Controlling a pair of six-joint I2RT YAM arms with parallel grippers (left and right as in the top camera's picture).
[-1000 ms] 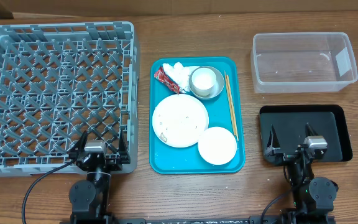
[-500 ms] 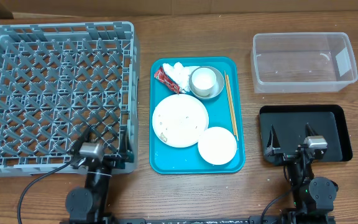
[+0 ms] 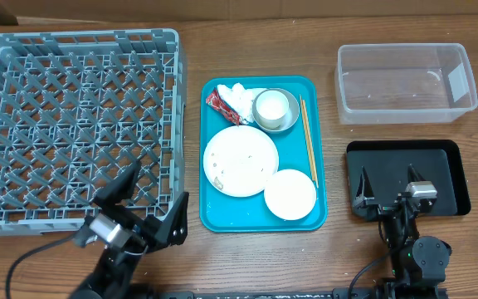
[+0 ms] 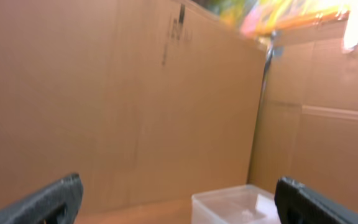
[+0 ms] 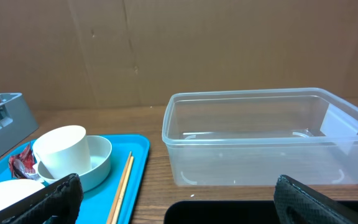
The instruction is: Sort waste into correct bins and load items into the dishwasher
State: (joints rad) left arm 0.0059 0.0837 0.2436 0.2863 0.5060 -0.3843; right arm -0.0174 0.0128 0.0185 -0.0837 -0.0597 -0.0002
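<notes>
The grey dish rack [image 3: 73, 124] fills the left. On the teal tray [image 3: 318, 218] lie a pale-pink plate [image 3: 241, 161] with rice specks, a pale-pink bowl [image 3: 290, 193], a grey-white bowl [image 3: 289, 122] holding the white cup [image 3: 272, 105], the white napkin [image 3: 237, 96], the red wrapper [image 3: 219, 105] and the chopsticks [image 3: 308, 141]. My left gripper [image 3: 149, 203] is open and empty, tilted up at the rack's near right corner. My right gripper [image 3: 386, 187] is open and empty over the black tray [image 3: 438, 158]. The right wrist view shows the cup [image 5: 59, 151], the chopsticks [image 5: 122, 186] and the clear tub [image 5: 266, 137].
The clear tub [image 3: 405, 81] stands at the back right, behind the black tray. The left wrist view shows cardboard walls, the tub's corner [image 4: 241, 205] and my open left gripper [image 4: 179, 211]. A corner of the rack [image 5: 2, 121] shows in the right wrist view.
My left arm has swung and tilted toward the right, its fingers now pointing diagonally past the rack's corner. The right arm and all the objects have not moved.
</notes>
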